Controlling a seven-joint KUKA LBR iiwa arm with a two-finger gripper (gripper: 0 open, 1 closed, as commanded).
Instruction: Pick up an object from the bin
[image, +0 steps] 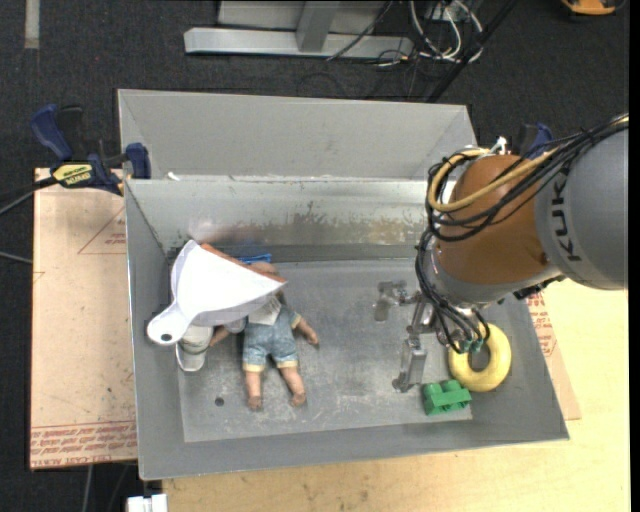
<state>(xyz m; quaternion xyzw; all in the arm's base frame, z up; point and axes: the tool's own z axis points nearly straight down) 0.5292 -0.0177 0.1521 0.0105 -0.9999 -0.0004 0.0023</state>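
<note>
My gripper (397, 338) hangs low over the bare bin floor right of the middle, open, with nothing between its two metal fingers. A green toy brick (445, 397) lies just to the right of the nearer fingertip, by the front wall. Beside it a yellow ring (486, 366) lies flat, partly under the cables of the wrist. A small doll in blue denim shorts (272, 345) lies on its front well to the gripper's left.
A white funnel (218, 290) lies over the doll's head at the left, with a blue thing (257, 258) behind it and a small white cup (190, 356) under its spout. The arm's orange cover hangs over the bin's right side.
</note>
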